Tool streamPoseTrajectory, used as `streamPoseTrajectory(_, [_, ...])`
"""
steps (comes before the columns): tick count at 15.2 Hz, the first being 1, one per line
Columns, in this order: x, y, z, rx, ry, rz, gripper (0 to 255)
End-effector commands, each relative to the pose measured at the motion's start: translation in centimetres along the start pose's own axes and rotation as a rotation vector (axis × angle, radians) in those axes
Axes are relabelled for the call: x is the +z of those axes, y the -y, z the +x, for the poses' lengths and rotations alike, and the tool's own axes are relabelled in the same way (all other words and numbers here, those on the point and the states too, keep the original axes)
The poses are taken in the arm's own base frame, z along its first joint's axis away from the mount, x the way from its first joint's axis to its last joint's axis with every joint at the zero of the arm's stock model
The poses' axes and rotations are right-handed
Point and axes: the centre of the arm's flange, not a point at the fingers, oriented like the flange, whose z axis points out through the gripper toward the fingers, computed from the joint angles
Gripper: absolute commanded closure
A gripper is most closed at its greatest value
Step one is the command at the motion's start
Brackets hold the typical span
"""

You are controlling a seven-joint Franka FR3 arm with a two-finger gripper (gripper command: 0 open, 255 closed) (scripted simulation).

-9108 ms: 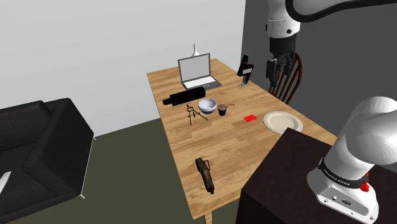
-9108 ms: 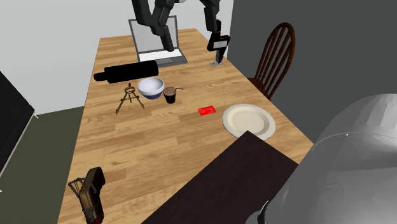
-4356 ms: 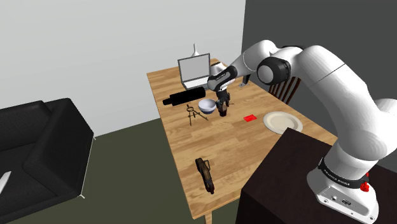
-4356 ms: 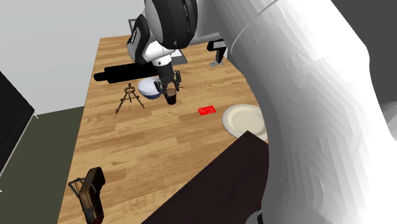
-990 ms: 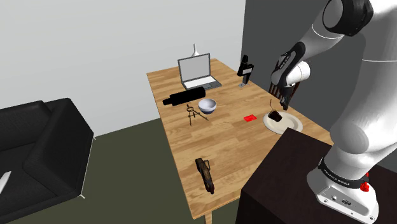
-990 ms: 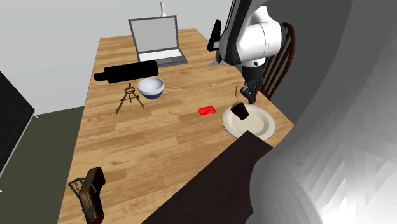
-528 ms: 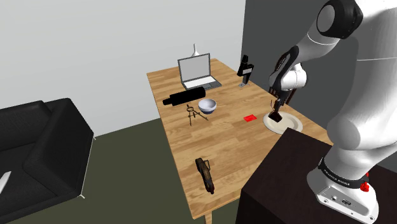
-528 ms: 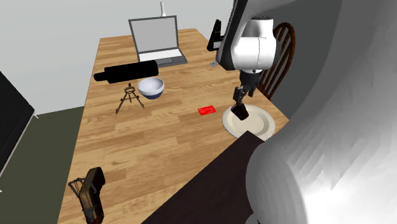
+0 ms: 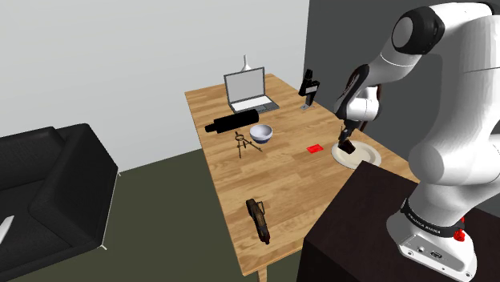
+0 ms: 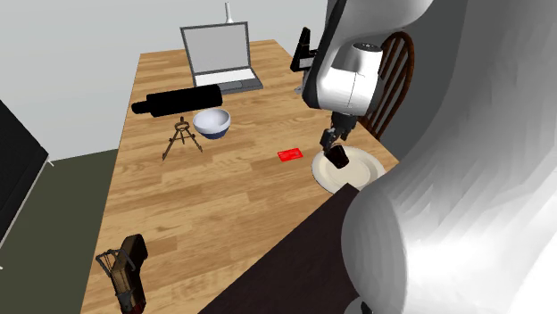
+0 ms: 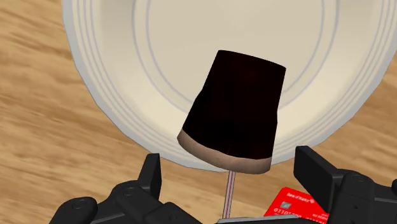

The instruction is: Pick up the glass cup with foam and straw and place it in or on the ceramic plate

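Observation:
The dark glass cup, with a tan foam band at its rim and a thin straw, rests on the cream plate. My gripper hangs just over the cup's rim, open. Its two black fingers stand apart on either side of the rim and touch nothing. In the shoulder view the cup sits on the plate under the gripper, close to the stand. The second exterior view shows the cup, lying on its side, on the plate below the gripper.
A red card lies beside the plate. Farther back on the wooden table are a white bowl, a compass, a black cylinder and a laptop. A chair stands behind the arm, a black sofa at the left.
One second ago the gripper was shut on the cup over the plate. The fingers have since opened and the cup stays on the plate; the hand shifted slightly to the shoulder view's left.

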Motion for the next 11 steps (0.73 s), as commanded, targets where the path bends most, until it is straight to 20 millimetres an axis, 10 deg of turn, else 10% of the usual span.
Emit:
streamPoseTrajectory(1, [1.13, -0.14, -0.09, 0.000, -0.001, 0.000, 0])
streamPoseTrajectory(9, [1.43, -0.14, -0.09, 0.000, -0.001, 0.000, 0])
streamPoseTrajectory(10, [1.43, -0.14, -0.09, 0.000, -0.001, 0.000, 255])
streamPoseTrajectory(11, [1.43, -0.14, -0.09, 0.000, -0.001, 0.000, 255])
